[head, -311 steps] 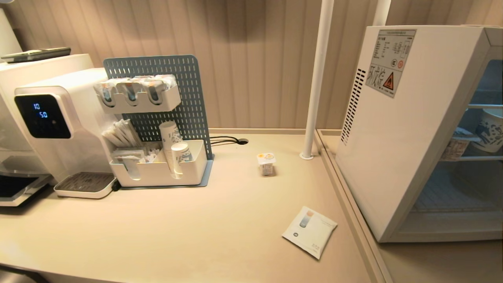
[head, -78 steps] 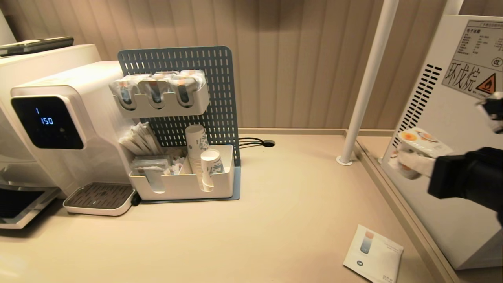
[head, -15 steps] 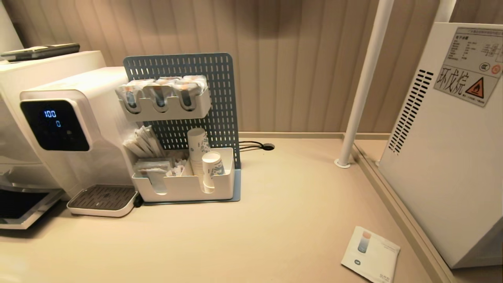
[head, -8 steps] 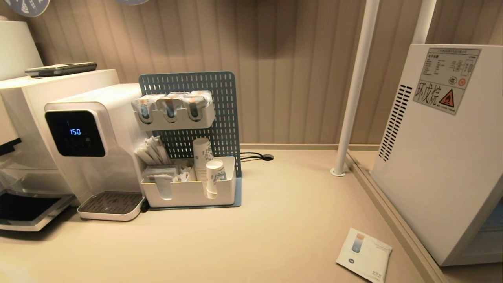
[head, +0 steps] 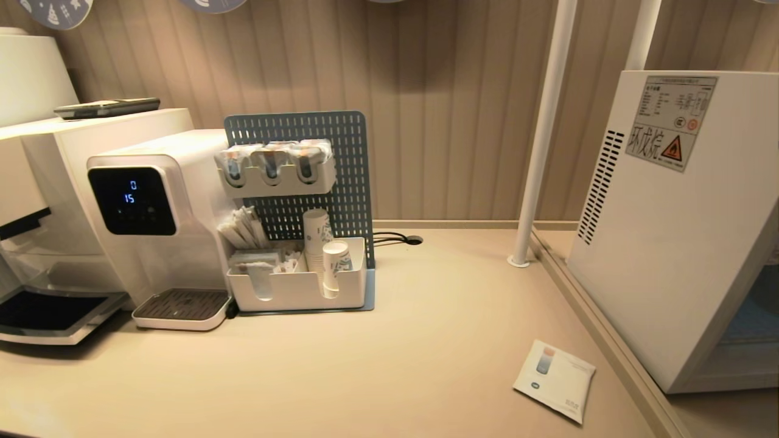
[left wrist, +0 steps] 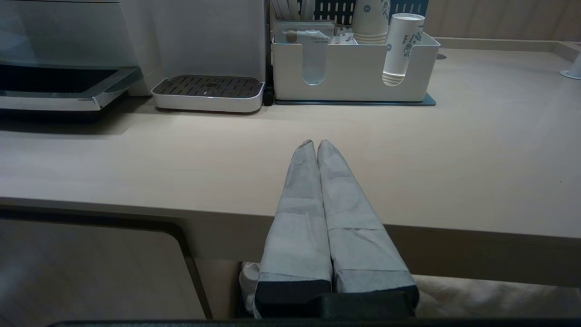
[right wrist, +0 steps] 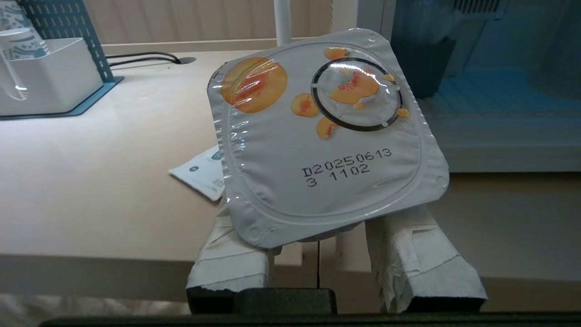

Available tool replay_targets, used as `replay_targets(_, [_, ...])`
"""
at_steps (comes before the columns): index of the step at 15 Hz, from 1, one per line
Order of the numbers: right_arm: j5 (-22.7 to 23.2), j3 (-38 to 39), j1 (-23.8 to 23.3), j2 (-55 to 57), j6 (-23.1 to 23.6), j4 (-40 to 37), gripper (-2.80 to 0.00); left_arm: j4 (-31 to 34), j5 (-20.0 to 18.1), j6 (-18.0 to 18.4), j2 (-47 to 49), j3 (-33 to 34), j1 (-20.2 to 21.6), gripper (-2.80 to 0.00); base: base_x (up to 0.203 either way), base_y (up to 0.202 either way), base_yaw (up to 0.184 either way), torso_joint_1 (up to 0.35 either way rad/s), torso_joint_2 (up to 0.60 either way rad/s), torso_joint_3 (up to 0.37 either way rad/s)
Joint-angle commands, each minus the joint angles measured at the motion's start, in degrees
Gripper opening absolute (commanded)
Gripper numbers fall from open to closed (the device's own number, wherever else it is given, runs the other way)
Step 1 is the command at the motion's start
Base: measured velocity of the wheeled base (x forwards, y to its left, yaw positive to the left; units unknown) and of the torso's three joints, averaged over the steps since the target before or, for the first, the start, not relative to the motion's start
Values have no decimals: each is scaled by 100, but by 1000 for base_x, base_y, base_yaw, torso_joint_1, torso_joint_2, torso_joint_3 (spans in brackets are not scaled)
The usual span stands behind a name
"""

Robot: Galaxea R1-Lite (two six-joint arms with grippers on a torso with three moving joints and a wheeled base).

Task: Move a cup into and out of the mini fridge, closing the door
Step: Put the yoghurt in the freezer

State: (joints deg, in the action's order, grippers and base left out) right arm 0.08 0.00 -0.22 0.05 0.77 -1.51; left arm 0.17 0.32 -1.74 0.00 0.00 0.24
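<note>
Cup [right wrist: 327, 136] clamped between right gripper [right wrist: 327, 245] pads, jaws part-open — judged light, thin-walled, crushable; left gripper [left wrist: 316, 144] closed, empty.

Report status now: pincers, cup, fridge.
Left pincer shut, empty, at the counter edge. Right pincer clamped on the cup, lid facing camera. Mini fridge at the right; its door not in view. Nothing blocking.

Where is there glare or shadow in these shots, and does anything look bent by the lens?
Right wrist view: bright glare streaks on the cup's foil lid, held by the right gripper. Head view: soft shadow under the pegboard organizer; the white pole and mini fridge lean from wide-angle distortion. Left wrist view: dark shadow beneath the counter edge.
</note>
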Motion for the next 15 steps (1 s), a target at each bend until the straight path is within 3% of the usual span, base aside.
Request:
replay_targets(1, [1, 9, 4, 10, 2, 2, -280, 1, 3, -2, 9, 9, 2, -280, 0, 0, 0, -359, 264, -78])
replay_targets(15, [1, 9, 4, 4, -15, 2, -280, 1, 3, -3, 9, 9, 2, -280, 0, 0, 0, -320, 152, -164])
